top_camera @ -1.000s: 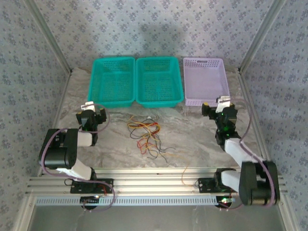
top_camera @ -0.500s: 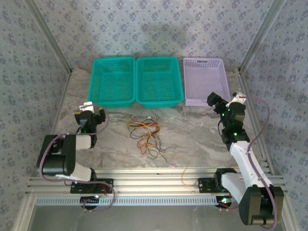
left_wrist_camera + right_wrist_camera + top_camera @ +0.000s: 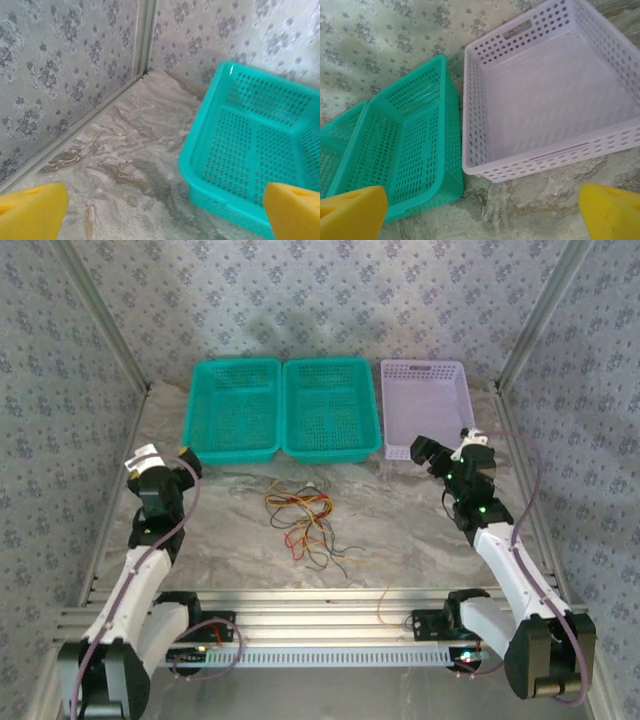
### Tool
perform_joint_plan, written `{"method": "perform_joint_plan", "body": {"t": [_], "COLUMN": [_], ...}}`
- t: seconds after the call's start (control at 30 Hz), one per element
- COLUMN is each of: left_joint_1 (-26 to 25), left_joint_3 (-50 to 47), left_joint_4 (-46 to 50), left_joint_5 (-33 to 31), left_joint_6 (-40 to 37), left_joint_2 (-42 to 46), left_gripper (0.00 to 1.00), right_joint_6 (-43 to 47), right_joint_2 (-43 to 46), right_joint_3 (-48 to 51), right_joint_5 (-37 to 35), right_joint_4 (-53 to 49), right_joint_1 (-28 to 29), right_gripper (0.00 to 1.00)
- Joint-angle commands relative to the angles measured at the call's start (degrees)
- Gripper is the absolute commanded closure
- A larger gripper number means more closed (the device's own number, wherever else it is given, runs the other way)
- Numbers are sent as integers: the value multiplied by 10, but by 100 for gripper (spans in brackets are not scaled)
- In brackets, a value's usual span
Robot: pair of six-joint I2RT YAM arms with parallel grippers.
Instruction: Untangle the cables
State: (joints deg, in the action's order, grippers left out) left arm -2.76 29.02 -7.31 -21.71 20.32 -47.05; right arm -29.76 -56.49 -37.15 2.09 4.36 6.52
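Tangled wires lie in front of the middle basket, and both grippers are spread wide and empty.

The grey marble-patterned table (image 3: 400,530) carries three perforated plastic baskets, and the middle turquoise basket (image 3: 332,408) is the landmark here. A matching turquoise basket (image 3: 233,410) sits touching its left side and a lilac basket (image 3: 428,408) just to its right. The left gripper (image 3: 165,458) hangs well to its left, with nothing between its yellow pads (image 3: 30,210). The right gripper (image 3: 445,445) hovers to its right, at the lilac basket's near edge, with its jaws equally far apart. The cables (image 3: 305,520), a loose snarl of thread-thin yellow, red and black wires, rest on the table just in front of the landmark, well apart from both grippers. They look light, limp and likely to drag along as one clump. The black ends trailing nearest the arms seem the best hold, with the knot pinned by the other gripper.
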Motion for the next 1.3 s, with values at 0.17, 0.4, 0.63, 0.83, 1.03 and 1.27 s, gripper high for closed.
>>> {"method": "perform_joint_plan", "body": {"t": [0.17, 0.4, 0.63, 0.83, 1.03, 1.27], "left_joint_1": [-25, -36, -68, -122, -194, -241], "left_joint_3": [73, 105, 121, 106, 85, 75], "left_joint_4": [230, 273, 342, 353, 346, 332], "left_joint_5": [14, 113, 157, 194, 161, 147], "left_joint_6": [234, 229, 223, 209, 212, 199], "left_joint_2": [55, 21, 0, -1, -3, -37], "left_gripper": [0, 0, 1, 11, 12, 14], "right_joint_6": [42, 79, 95, 109, 140, 148], "right_joint_2": [-27, -70, -137, -189, -225, -250], "right_joint_3": [-43, -74, -112, -129, -134, -100], "right_joint_5": [37, 57, 106, 134, 156, 126], "right_joint_4": [-28, -64, -94, -111, -124, -142], "right_joint_1": [47, 124, 206, 270, 319, 377], "right_gripper": [0, 0, 6, 15, 26, 28]}}
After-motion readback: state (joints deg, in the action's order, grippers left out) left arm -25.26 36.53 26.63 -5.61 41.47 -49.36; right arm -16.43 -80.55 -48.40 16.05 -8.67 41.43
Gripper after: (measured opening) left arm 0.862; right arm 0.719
